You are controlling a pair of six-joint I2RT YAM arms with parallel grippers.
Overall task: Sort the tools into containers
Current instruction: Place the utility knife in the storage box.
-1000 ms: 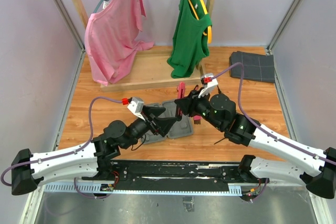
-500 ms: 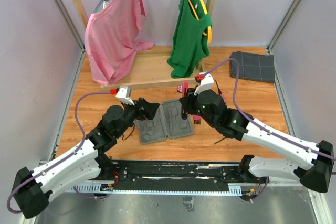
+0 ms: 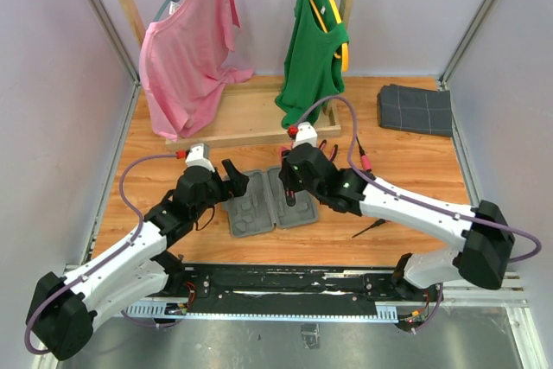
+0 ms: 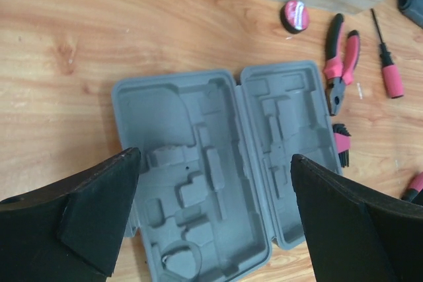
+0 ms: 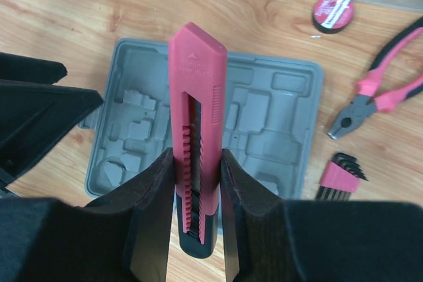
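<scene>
One overhead, two wrist views above case (image 4: 218, 163)

Pink knife (image 5: 210, 130) bears embossed lettering, unreadably small.

- The right hand (image 5: 196, 163) clamps a pink knife (image 5: 197, 77), upright between its fingers.
- An open grey case (image 5: 271, 117) lies on the worktop (image 5: 99, 11) behind it.
- A round red piece (image 5: 333, 12) lies behind the case; pliers (image 5: 380, 90) and hex keys (image 5: 340, 175) lie right of the case.

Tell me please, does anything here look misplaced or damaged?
Nothing looks damaged or spilled. Only the tools are out of place: the grey case lies open with its visible recesses empty, while the pliers, screwdriver, hex keys and red roll lie loose on the table beside it. The right gripper holds the pink knife over the case.
</scene>
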